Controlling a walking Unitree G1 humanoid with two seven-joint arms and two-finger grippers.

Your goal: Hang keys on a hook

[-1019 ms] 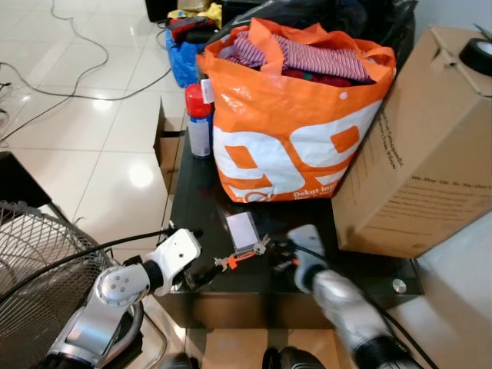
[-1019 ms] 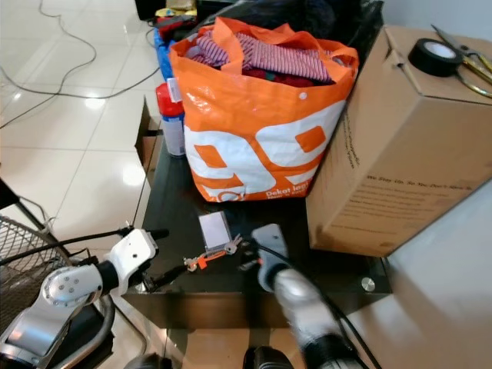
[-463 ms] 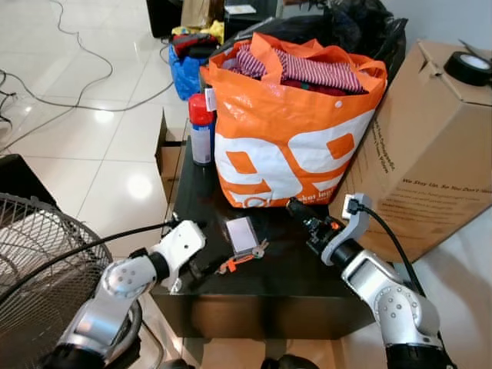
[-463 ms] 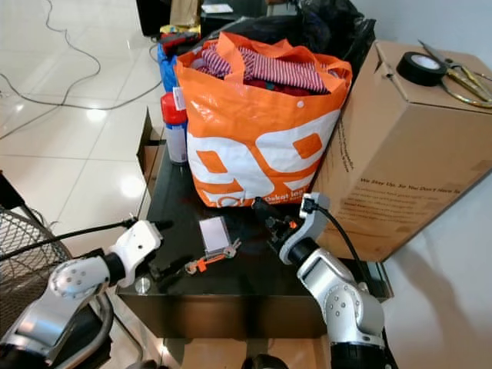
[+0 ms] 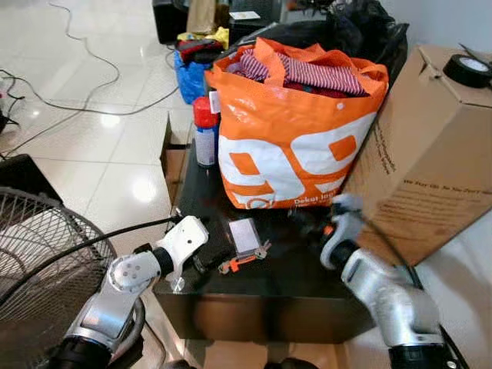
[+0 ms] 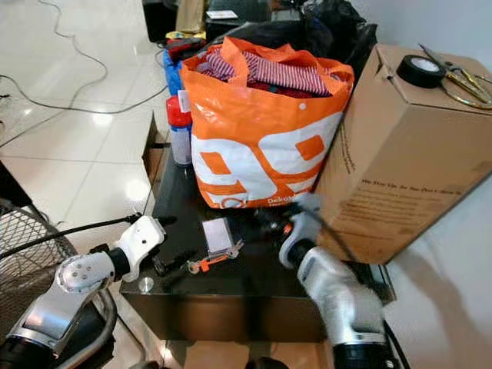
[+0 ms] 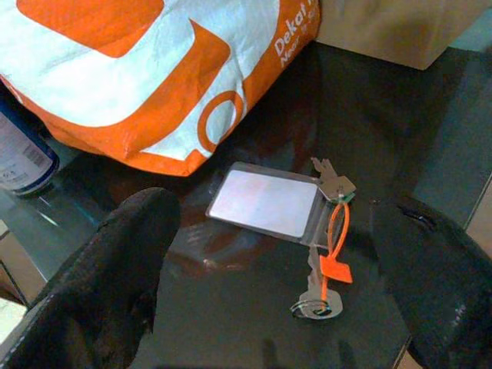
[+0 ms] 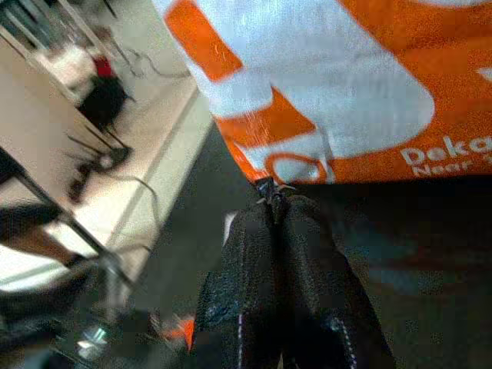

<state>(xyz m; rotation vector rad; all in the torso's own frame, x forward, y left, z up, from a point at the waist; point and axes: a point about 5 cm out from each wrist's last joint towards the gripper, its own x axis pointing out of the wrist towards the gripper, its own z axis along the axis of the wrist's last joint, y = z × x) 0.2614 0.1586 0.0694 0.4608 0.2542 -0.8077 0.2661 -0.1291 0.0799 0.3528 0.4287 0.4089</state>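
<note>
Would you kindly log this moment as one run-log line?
left gripper: open, at the keys with orange tag | keys: flat on black glass table beside clear card holder | right gripper: shut, near orange bag

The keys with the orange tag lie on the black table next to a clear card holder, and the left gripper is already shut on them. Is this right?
Not quite. In the left wrist view the left gripper is open, its fingers on either side of the keys, not touching them. The rest holds: the keys lie on the black table next to the card holder.
</note>
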